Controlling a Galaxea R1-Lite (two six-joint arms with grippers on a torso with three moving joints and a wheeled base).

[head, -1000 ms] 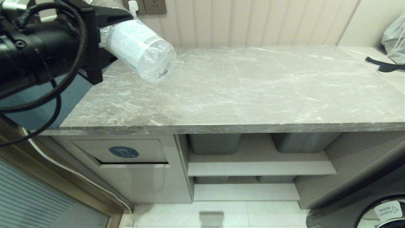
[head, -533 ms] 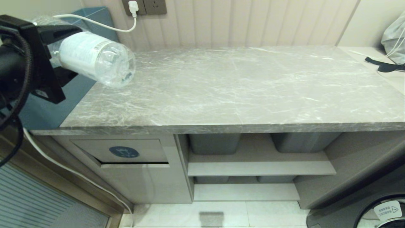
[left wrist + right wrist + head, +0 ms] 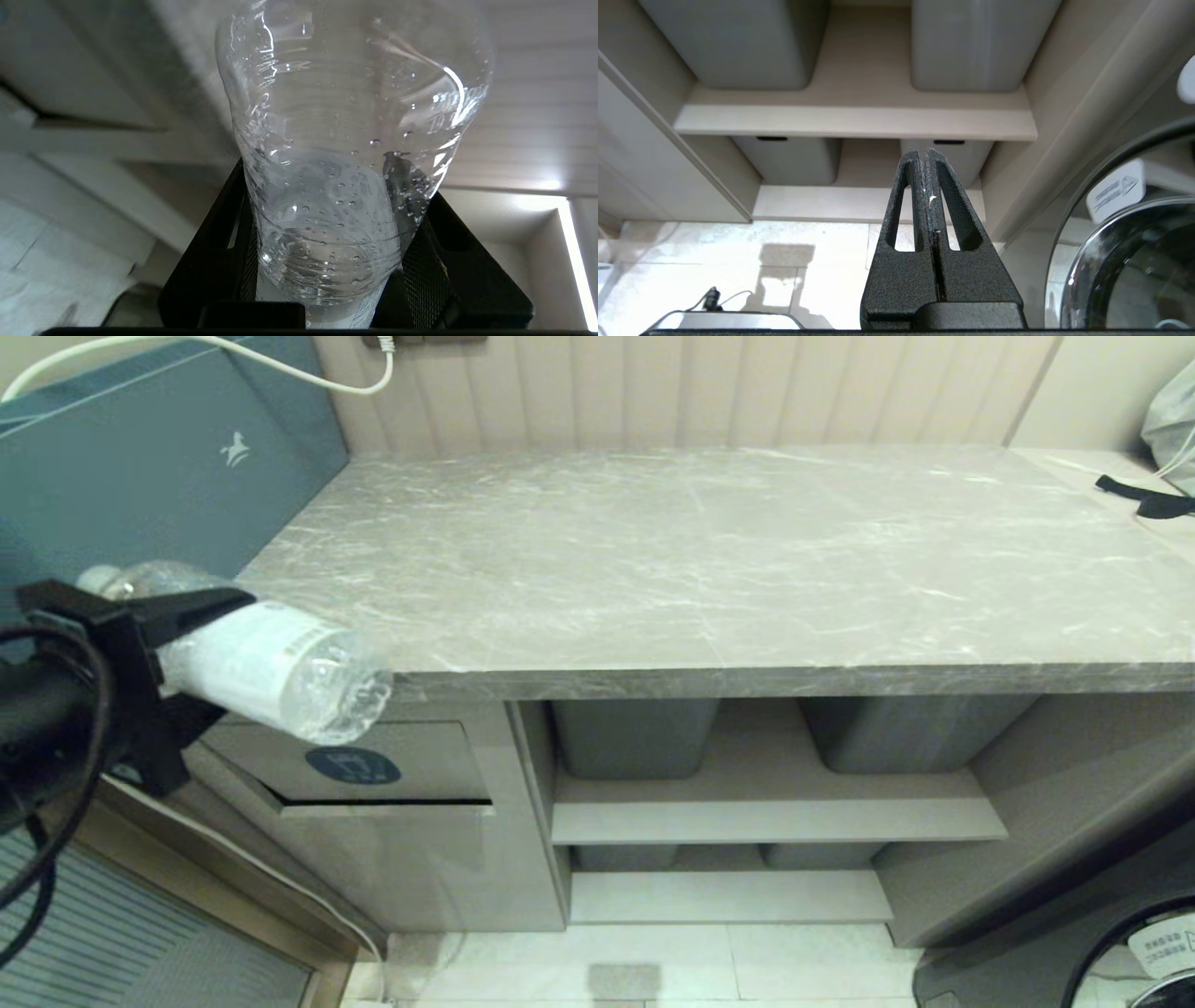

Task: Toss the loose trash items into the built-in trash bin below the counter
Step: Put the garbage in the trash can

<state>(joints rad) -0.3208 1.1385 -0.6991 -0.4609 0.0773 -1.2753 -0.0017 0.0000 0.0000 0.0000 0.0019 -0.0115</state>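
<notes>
Nearest the camera, at the left edge of the head view, the left gripper (image 3: 154,649) is holding a clear plastic water bottle (image 3: 271,667) with a white printed label. Its black jaws are standing partly apart, clamping the bottle near its neck end, one above and one below. The bottle is lying almost level, its clear base pointing toward the cabinet and reaching up to the front edge of the surface (image 3: 709,569). In the left wrist view the bottle (image 3: 345,154) is filling most of the frame, with droplets clinging inside its wall and the black jaws pressing on both sides of it.

Just behind and below the bottle's base, the built-in trash bin (image 3: 373,775) is showing as a beige cabinet front with a rectangular flap. A blue oval sticker (image 3: 353,766) is sitting on the flap, just below the bottle. A dark gap is running along the flap's lower edge.

The right gripper (image 3: 927,196) is appearing only in the right wrist view, its jaws pressed fully together and holding nothing. It is hanging low in front of open shelves (image 3: 854,121) carrying grey plastic bins (image 3: 733,42).

Farther back, the grey-brown marble-patterned surface is stretching across the head view. At its far left a blue-grey box (image 3: 159,467) is standing against the wall, with a white cable (image 3: 308,373) running over it. A black strap (image 3: 1148,499) is lying at the far right corner.
</notes>
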